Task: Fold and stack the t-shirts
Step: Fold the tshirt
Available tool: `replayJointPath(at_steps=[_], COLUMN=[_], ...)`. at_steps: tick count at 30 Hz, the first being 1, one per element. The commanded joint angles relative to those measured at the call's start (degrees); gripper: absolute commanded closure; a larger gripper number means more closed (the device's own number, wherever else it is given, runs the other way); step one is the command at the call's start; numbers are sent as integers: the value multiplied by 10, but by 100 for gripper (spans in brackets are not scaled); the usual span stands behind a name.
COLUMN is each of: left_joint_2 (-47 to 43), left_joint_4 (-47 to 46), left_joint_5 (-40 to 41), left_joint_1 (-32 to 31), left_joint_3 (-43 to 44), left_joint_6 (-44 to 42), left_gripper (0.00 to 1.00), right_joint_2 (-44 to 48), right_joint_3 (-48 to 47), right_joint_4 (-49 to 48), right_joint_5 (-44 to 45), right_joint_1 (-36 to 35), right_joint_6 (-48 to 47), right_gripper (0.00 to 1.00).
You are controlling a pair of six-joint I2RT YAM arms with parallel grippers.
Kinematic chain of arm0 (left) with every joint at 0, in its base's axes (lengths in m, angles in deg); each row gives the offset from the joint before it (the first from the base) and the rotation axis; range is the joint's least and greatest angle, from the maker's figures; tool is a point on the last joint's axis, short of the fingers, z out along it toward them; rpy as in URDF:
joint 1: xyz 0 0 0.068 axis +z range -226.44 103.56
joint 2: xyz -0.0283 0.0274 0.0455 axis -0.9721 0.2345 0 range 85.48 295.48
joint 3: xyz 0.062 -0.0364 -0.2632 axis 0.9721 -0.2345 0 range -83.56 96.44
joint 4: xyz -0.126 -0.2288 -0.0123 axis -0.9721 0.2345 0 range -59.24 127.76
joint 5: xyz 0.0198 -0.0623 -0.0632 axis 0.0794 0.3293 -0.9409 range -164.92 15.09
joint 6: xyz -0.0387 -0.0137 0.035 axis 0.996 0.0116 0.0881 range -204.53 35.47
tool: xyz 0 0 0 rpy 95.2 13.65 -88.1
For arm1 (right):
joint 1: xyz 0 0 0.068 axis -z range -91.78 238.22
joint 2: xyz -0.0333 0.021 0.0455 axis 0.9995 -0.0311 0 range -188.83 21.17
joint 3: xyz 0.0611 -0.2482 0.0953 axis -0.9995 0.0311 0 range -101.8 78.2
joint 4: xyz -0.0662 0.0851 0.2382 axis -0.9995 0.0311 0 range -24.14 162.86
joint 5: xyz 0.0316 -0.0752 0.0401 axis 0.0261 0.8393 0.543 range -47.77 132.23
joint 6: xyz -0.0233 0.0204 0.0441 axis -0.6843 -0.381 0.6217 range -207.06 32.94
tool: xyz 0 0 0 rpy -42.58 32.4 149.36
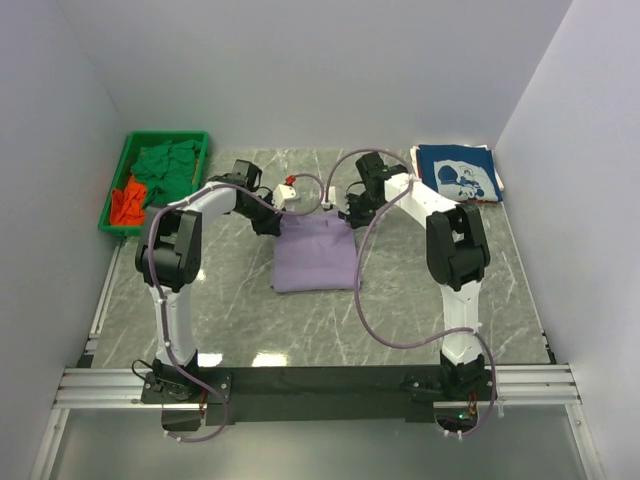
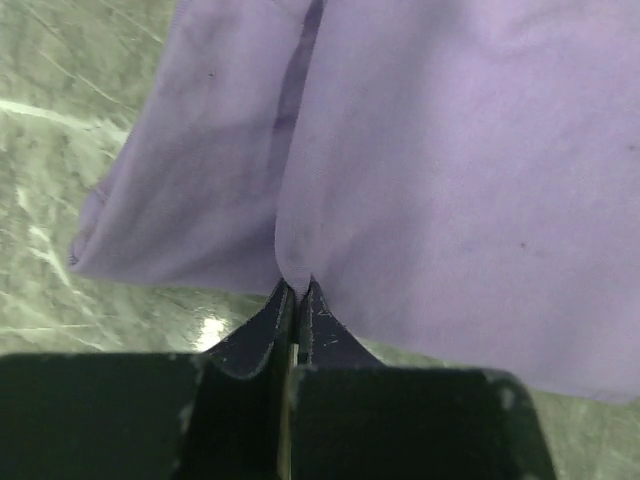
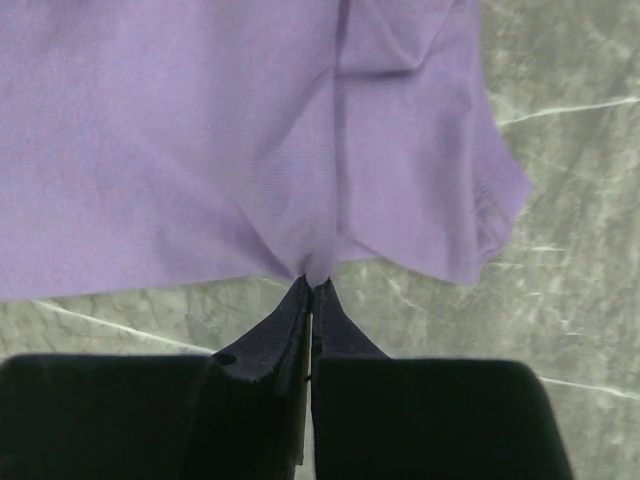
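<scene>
The grey marble table is filling most of the top view, with white walls closing it in on three sides. Near its middle the lavender t-shirt is lying partly folded in a rough rectangle. The green bin is sitting at the far left corner, holding crumpled green t-shirts and an orange-red t-shirt. The navy t-shirt is resting folded, white print up, at the far right corner, well apart from the lavender one. A purple cable off the right arm is hanging across the lavender shirt's right edge. The left gripper is pinching that shirt's far edge toward the left, jaws squeezed together on the cloth. The right gripper is doing likewise toward the right.
</scene>
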Motion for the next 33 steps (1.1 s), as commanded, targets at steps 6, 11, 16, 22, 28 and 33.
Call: replayJointPath(at_steps=[6, 11, 16, 22, 28, 33], left_joint_2=[-115, -207, -290, -309, -293, -251], left_joint_4=[30, 21, 15, -28, -52, -90], left_joint_5=[-38, -52, -67, -61, -65, -41], left_joint_1=[-22, -49, -62, -17, -15, -71], left_joint_3=[-120, -233, -303, -278, -212, -178], left_joint_6=[1, 37, 70, 103, 92, 96], left_gripper=[99, 99, 99, 61, 55, 57], right_joint_2=[119, 190, 272, 237, 98, -81], right_joint_3=[163, 268, 325, 219, -45, -286], right_joint_4=[-19, -41, -33, 65, 208, 309], right_joint_5=[5, -5, -23, -42, -136, -226], right_joint_1=[-39, -70, -91, -46, 14, 13], right_joint_6=[40, 84, 118, 157, 216, 280], right_gripper=[100, 100, 100, 54, 45, 58])
